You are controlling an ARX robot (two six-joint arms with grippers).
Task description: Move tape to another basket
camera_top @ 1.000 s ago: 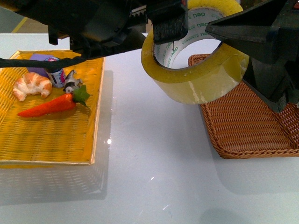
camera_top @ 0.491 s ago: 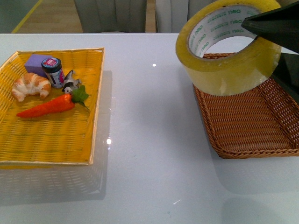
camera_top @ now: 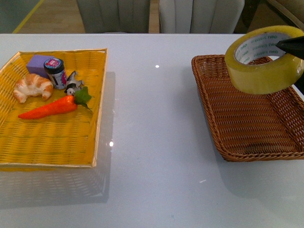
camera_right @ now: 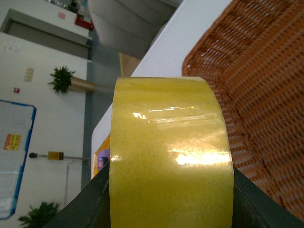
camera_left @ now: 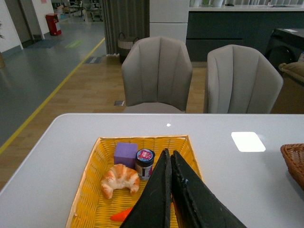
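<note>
The tape (camera_top: 263,66), a wide yellowish roll with a white core and green lettering, hangs in the air above the far right part of the brown wicker basket (camera_top: 237,128). My right gripper (camera_top: 290,45) is shut on the tape, only one black fingertip showing at the right edge of the front view. In the right wrist view the tape (camera_right: 171,156) fills the space between my black fingers (camera_right: 80,204), with the basket (camera_right: 256,95) beyond it. My left gripper (camera_left: 170,156) is shut and empty, on the near side of the yellow tray (camera_left: 95,190).
The yellow tray (camera_top: 52,137) at the left holds a croissant (camera_top: 32,86), a carrot (camera_top: 50,108), a purple block (camera_top: 38,61), a small jar (camera_top: 55,72) and a small figure (camera_top: 72,83). White table (camera_top: 152,142) lies between tray and basket. Chairs (camera_left: 159,71) stand behind the table.
The tape has moved right and away from the camera, from over the table's middle to above the brown basket. The left arm has withdrawn out of the front view.
</note>
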